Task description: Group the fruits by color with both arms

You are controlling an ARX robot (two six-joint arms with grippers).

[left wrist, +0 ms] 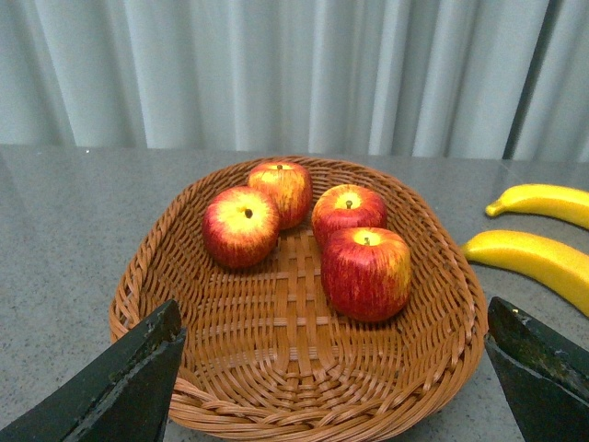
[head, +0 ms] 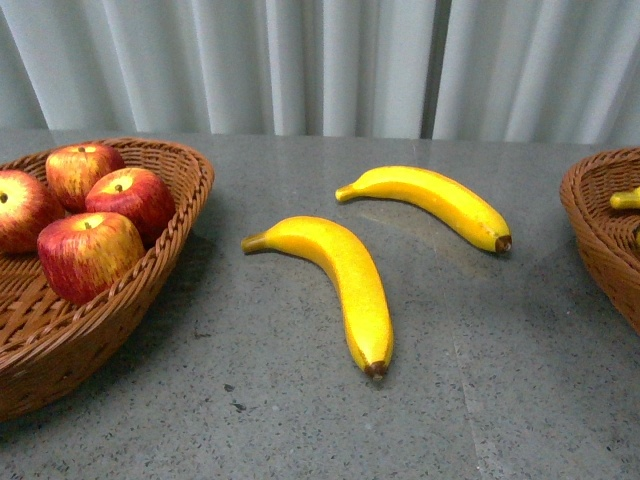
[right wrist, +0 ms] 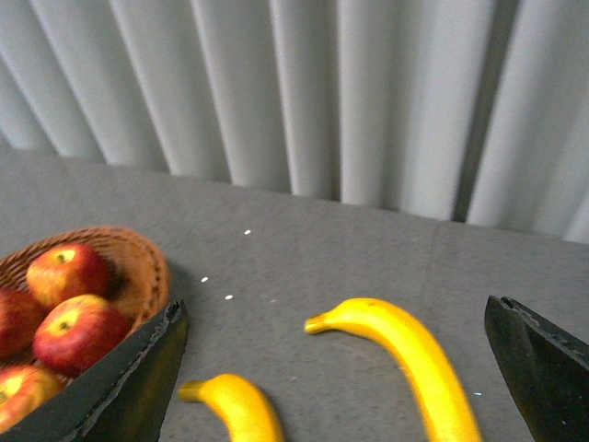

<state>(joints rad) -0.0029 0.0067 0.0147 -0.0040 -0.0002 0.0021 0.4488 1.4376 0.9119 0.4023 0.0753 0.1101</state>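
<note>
4 red apples point(head: 90, 255), yellow-streaked, bunched in the left wicker basket point(head: 190, 175). On the bare desk point(head: 300, 400) between the baskets, 2 more fruits lying apart: nearer banana point(head: 340, 275) close to the apple basket, farther banana point(head: 430, 200) behind it, toward the right. 1 yellow tip point(head: 625, 198) inside the right basket point(head: 600, 240), mostly cut off. Wide-spread, empty left end effector point(left wrist: 333, 318) framing the apple basket. Equally wide, empty right end effector point(right wrist: 336, 311) framing both loose bananas.

Glossy plastic-looking apples point(head: 88, 252) and bananas point(head: 340, 270), rough woven wicker basket point(head: 90, 345), matt speckled grey tabletop point(head: 300, 420)
</note>
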